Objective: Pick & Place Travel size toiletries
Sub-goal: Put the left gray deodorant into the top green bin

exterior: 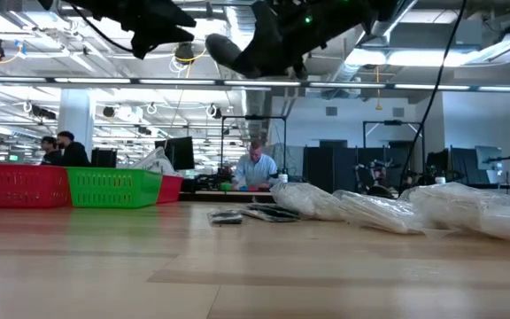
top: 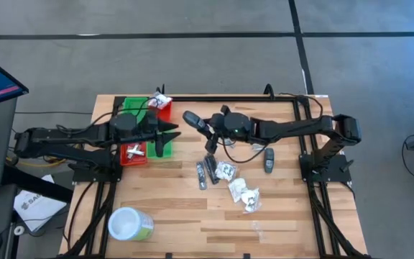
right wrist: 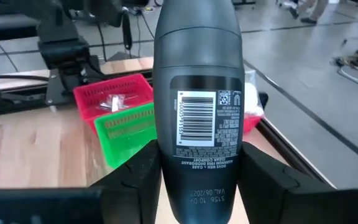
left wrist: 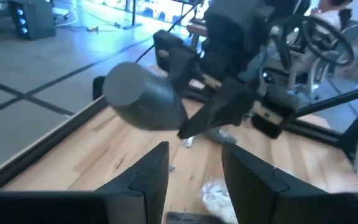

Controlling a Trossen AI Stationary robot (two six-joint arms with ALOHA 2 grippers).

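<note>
Two arms are up over the table right now. Right gripper [top: 201, 128] is pinching a dark grey oval bottle [top: 192, 119] around its body, held up in the air just beside the bins, barcode label facing its own wrist camera [right wrist: 196, 118]. You can see the bottle [exterior: 228, 53] hanging high above the wood from table level too. Left gripper [top: 169, 132] sits over the green bin [top: 165, 147], fingers [left wrist: 148, 180] spread apart with nothing between them, pointed at the bottle [left wrist: 145, 99] the other arm is carrying.

Rest of the toiletries are still out on the table [top: 185, 216]: a couple of slim dark tubes [top: 207, 173] lying side by side near the middle, white crinkly packets [top: 239, 191] just beside those, and another dark bottle [top: 269, 160] lying off toward the right arm's base. One packet [top: 135, 151] sits in the near red bin [top: 126, 160], another [top: 161, 99] in the far red one. Big green tub [top: 129, 224] stands near the front edge, well apart from everything.
</note>
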